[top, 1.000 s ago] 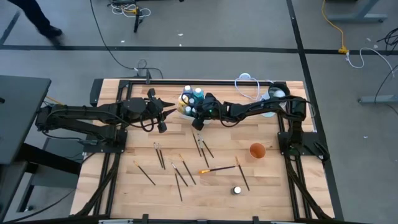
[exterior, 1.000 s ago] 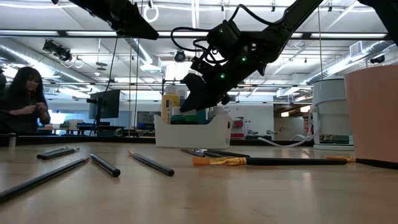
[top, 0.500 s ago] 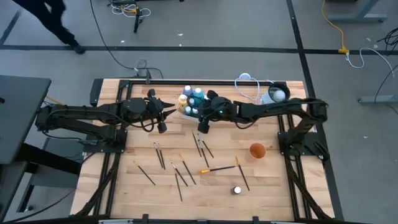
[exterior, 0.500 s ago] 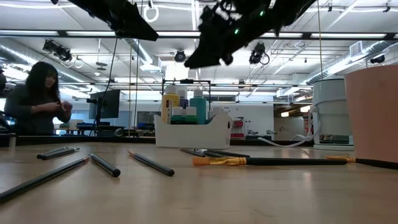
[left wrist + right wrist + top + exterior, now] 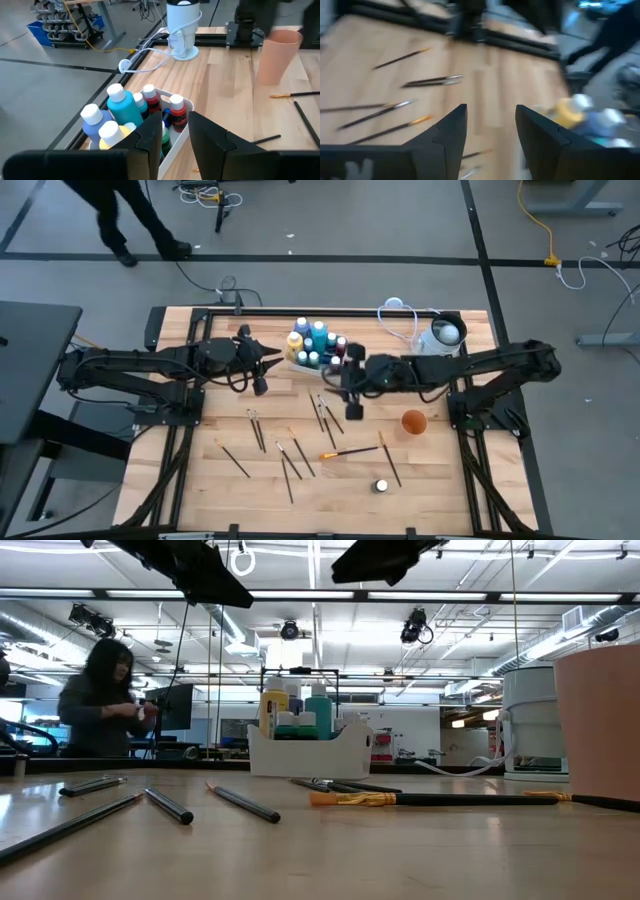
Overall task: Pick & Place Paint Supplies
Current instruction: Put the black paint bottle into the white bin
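Paint supplies: bottles stand grouped in a white caddy (image 5: 300,360) at the far middle of the table; brushes lie loose on the wood nearer the front.
Bottles (image 5: 122,107): white-capped, packed upright in the caddy; six or seven caps countable in the left wrist view (blue, teal, yellow, red-brown), exact total not certain. One more small white-capped item (image 5: 381,486) stands alone near the front edge.
Brushes (image 5: 291,460): roughly a dozen thin dark-handled ones, scattered in pairs and singles across the front half; count approximate.
Orange-bristled brush (image 5: 348,451): one, lying nearly crosswise on the table, bristle end toward the left arm's side.
Right gripper (image 5: 352,405): raised above the table just beside the caddy, fingers apart and nothing between them.
Key relation: the nearest brushes (image 5: 327,416) lie just beside and below the right gripper, toward the front, their long axes running roughly front to back with a slight slant. The right arm is judged the nearer one to them.
Left gripper (image 5: 258,380): hovers on the other side of the caddy, narrow gap between its fingers, holding nothing; bottles lie just ahead of it.
Other items: one orange cup (image 5: 413,422) on the right side; one white round container with cable (image 5: 443,333) at the far right corner.
Person (image 5: 105,700): one, beyond the table.
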